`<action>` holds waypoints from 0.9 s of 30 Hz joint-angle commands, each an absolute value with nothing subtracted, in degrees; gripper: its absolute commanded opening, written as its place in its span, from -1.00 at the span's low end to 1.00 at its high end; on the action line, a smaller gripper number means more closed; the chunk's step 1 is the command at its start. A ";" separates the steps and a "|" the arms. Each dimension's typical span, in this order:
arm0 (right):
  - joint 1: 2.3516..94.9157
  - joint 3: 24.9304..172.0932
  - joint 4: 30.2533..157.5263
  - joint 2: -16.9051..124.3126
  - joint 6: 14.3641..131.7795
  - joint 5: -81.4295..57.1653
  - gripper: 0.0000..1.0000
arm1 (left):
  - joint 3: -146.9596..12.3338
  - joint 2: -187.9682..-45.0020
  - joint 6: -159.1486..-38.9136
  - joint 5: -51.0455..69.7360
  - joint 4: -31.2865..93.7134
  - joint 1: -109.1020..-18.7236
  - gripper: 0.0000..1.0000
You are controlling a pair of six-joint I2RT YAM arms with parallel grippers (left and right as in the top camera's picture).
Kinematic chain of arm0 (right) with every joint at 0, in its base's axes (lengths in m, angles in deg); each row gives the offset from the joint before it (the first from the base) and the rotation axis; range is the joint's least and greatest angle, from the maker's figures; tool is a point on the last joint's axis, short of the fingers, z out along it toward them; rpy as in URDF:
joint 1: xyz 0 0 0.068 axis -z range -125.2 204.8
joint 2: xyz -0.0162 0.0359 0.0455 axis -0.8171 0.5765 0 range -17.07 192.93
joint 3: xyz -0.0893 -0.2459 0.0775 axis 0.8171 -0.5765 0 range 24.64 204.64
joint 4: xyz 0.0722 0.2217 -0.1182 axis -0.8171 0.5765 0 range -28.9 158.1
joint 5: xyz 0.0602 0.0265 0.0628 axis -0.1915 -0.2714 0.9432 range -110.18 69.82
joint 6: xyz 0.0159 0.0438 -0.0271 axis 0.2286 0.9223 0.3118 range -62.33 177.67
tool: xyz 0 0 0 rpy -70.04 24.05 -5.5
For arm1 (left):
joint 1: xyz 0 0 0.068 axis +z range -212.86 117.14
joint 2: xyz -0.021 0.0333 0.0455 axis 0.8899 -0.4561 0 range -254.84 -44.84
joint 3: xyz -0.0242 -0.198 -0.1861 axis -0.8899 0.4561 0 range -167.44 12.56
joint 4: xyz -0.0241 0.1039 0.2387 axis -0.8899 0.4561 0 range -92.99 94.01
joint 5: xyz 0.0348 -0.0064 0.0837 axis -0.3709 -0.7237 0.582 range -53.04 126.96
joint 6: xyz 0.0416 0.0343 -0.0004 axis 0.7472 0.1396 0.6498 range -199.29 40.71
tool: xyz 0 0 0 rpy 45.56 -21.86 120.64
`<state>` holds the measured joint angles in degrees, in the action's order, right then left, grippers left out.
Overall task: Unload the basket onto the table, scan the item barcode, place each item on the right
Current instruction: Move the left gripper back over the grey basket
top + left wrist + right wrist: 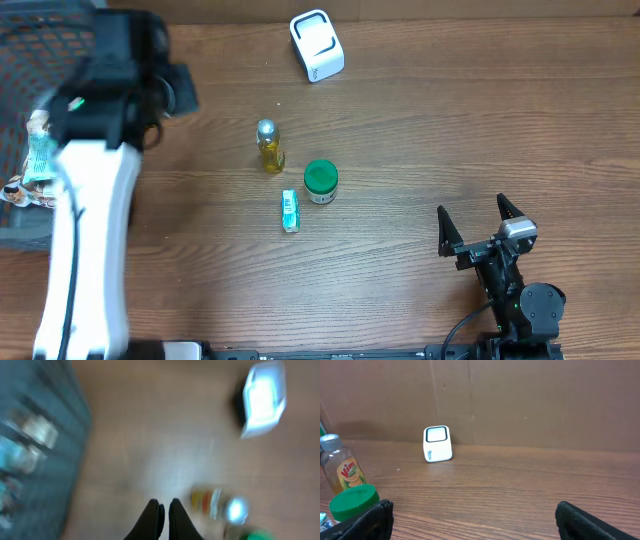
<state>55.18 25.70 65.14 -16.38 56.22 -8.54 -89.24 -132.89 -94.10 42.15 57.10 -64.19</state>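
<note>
**Both arms clear of the goods, scanner at the far edge**

I'm looking down on the worktop (420, 130) now. The white scanner (316, 45) sits at the far edge, a little left of centre, on its own.

Three goods stand grouped mid-worktop, well apart from the scanner. There's a small bottle (268, 147) of yellow liquid with a silver cap. Just beside it, nearer me and to the right, is a jar (320, 181) with a green lid. Then a small green and white pack (290, 211) lies flat just left of the jar.

The left arm (85, 230) reaches up the left side beside the dark basket (30, 50), which has a few packets (40, 155) in it. My left wrist view is blurred, but I can see the left jaws pressed together with nothing between them, over bare wood between basket and bottle.

The right arm (510, 290) is at the near right corner. The right jaws are spread wide and empty, pointing toward the far edge. From that wrist camera I get the scanner straight ahead, with bottle and jar at far left.
</note>
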 commanded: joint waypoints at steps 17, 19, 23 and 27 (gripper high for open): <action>55.40 25.08 64.83 -16.91 56.09 -8.51 1.00 | -92.05 -128.06 -82.91 72.45 43.31 -53.45 0.54; 55.40 25.08 64.83 -16.91 56.09 -8.51 1.00 | -92.05 -130.00 -82.91 70.76 44.95 -50.61 0.77; 55.40 25.08 64.83 -16.91 56.07 -8.51 1.00 | -92.05 -133.59 -83.15 62.15 46.66 -44.25 0.77; 55.40 25.08 64.83 -16.91 56.07 -8.51 1.00 | -92.05 -136.19 -84.53 52.93 48.69 -37.56 0.68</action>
